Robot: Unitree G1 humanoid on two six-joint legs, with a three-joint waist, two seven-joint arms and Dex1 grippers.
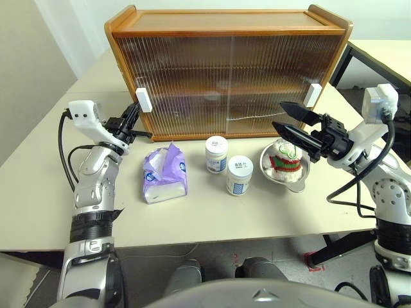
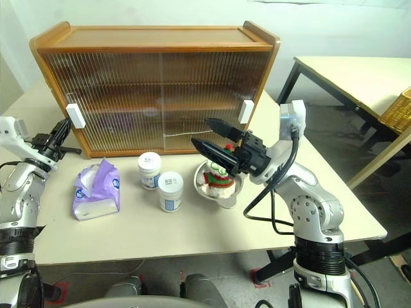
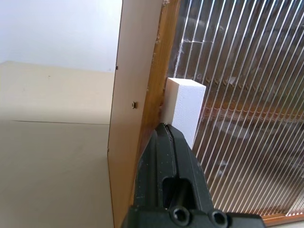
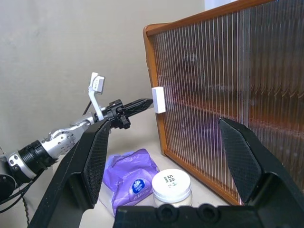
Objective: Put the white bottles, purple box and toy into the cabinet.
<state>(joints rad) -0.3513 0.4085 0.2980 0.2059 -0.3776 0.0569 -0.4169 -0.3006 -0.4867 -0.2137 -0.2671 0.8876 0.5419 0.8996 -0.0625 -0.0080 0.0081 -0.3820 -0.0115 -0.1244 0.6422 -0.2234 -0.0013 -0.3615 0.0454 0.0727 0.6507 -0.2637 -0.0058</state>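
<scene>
Left wrist view: left gripper point(image 3: 167, 129), clenched and empty, tips against the white handle point(image 3: 184, 108) of the cabinet point(image 1: 225, 70). Right gripper point(image 1: 290, 122), spread wide, hovers above the toy point(image 1: 286, 159); white bottles point(image 1: 216, 154) and purple box point(image 1: 165, 173) lie between both grippers.

Plain lab or office room, beige tables point(image 1: 38, 192), bare white walls point(image 2: 334, 25), wicker basket point(image 2: 397, 109)
</scene>
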